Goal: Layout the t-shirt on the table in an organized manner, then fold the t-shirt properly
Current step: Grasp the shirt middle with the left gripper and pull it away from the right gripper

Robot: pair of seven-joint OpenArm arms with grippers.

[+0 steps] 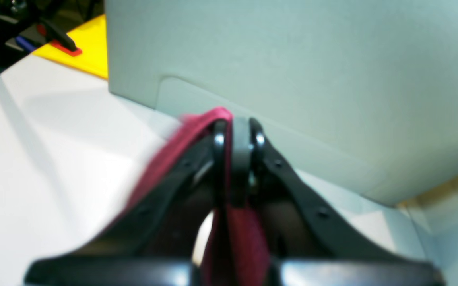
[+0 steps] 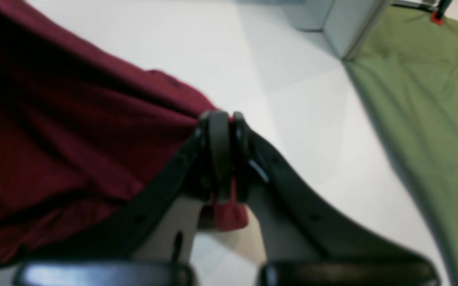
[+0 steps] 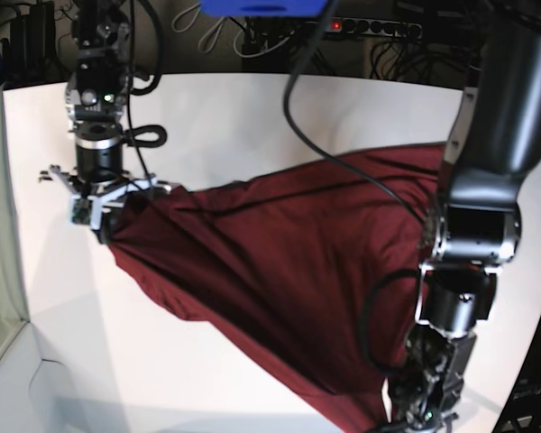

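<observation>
Between both sets of fingers we've stretched the wrinkly maroon fabric t-shirt [image 3: 279,271]: left fingers [image 1: 237,127] and right fingers [image 2: 223,119] each pinch an edge, probably to spread it flat over the white bench [image 3: 243,117].

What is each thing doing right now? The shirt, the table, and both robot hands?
t-shirt: stretched out between the two hands, wrinkly, not folded.
table: white, partly covered by the shirt.
left hand: shut, pinching the shirt's edge.
right hand: shut, pinching another bit of the shirt.
</observation>
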